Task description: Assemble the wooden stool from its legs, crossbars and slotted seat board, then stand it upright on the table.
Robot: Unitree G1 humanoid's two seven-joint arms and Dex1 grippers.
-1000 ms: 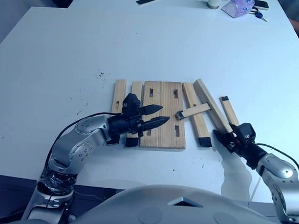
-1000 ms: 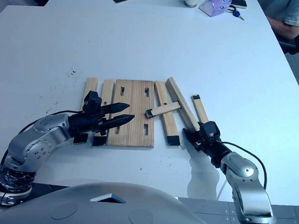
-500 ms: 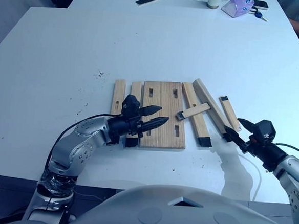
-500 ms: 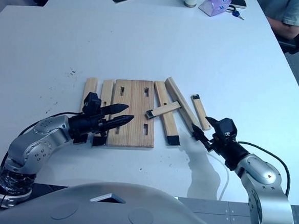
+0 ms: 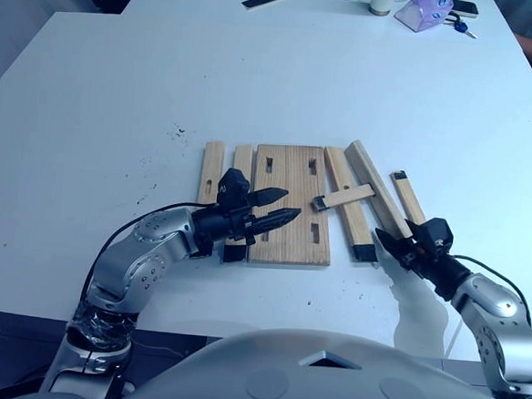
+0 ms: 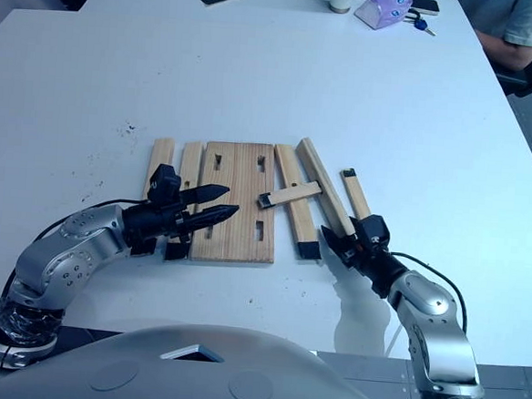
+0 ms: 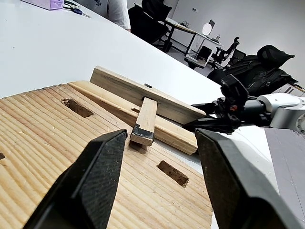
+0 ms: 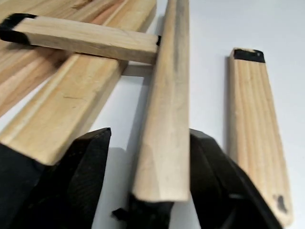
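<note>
Left eye view: the stool parts lie flat in a row near the table's (image 5: 164, 83) near edge, a little right of its middle. The slotted seat board (image 5: 295, 170) sits in the centre, with two left legs (image 5: 213, 164) just beside it.

My left gripper (image 5: 291, 202) hangs over the board's near left part with its fingers spread and nothing between them. It hides the near ends of those two legs, apart from a black cap below it.

On the board's right lie a capped leg (image 5: 349, 210) and a long leg (image 5: 372, 184) angled toward the near edge. A crossbar (image 5: 344, 199) rests across the capped leg and butts against the long one. A short piece (image 5: 408, 197) lies just beyond them, apart.

My right gripper (image 8: 150, 138) is at the long leg's near end, which it covers in the head views. From the right wrist its fingers (image 8: 86, 167) stand parted on either side of that end. Bare table shows between one finger and the wood. On the other side I cannot tell whether the finger touches. The seat board is cut off at that frame's border.
</note>
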